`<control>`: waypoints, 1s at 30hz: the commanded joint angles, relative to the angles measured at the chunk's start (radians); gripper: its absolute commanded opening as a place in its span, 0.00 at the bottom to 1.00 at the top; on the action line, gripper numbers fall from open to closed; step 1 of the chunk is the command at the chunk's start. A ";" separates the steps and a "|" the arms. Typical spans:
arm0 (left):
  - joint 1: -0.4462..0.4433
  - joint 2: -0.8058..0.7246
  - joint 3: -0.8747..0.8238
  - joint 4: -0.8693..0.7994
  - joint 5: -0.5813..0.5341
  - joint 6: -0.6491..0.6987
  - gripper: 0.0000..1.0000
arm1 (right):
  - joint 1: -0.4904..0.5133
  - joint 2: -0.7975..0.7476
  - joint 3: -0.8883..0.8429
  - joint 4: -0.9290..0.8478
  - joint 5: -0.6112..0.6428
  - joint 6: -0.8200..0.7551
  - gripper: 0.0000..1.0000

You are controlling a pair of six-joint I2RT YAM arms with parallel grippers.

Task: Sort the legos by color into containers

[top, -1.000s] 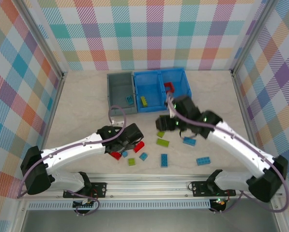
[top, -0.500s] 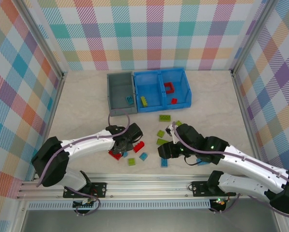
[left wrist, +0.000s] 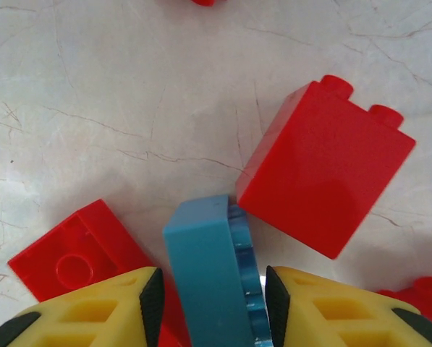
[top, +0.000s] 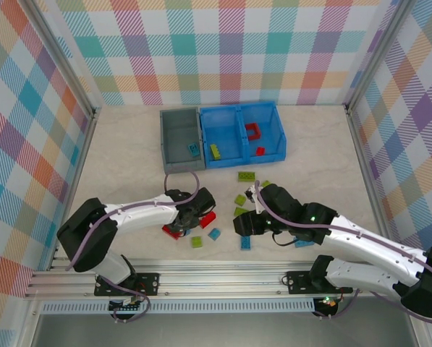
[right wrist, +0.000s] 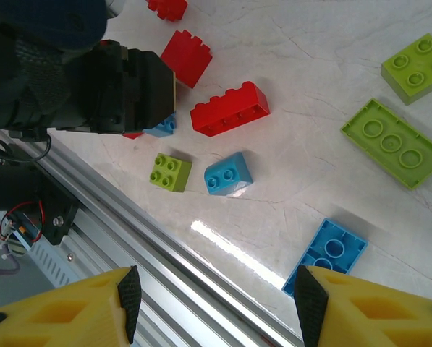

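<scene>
Marbled surface [left wrist: 114,87]: I am closing my left gripper [left wrist: 214,298] around a light blue brick [left wrist: 208,275]; my right gripper [right wrist: 214,303] is hanging open, empty.

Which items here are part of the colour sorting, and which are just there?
Job:
- loose bricks, e.g. blue brick between left pincer fingers, red brick, green plate
- grey bin
- blue bin

Just there:
- table
- checked walls
- rail
</scene>
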 commanded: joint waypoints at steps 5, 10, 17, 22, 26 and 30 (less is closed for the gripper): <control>0.017 0.044 0.022 0.033 -0.010 0.013 0.39 | 0.005 -0.031 0.006 0.002 -0.003 0.017 0.60; 0.016 0.080 0.038 0.042 -0.004 0.022 0.37 | 0.006 -0.024 0.006 0.007 -0.004 0.022 0.60; 0.000 0.062 0.043 0.032 -0.017 0.025 0.19 | 0.006 -0.020 0.006 0.013 -0.002 0.028 0.60; -0.025 -0.070 0.137 -0.139 -0.073 0.035 0.14 | 0.006 -0.036 0.055 0.021 -0.020 0.000 0.61; -0.006 -0.183 0.236 -0.234 -0.071 0.101 0.14 | 0.006 -0.073 0.115 0.058 0.015 -0.031 0.62; 0.085 -0.169 0.419 -0.301 -0.083 0.252 0.14 | 0.005 -0.088 0.143 0.154 0.084 -0.062 0.63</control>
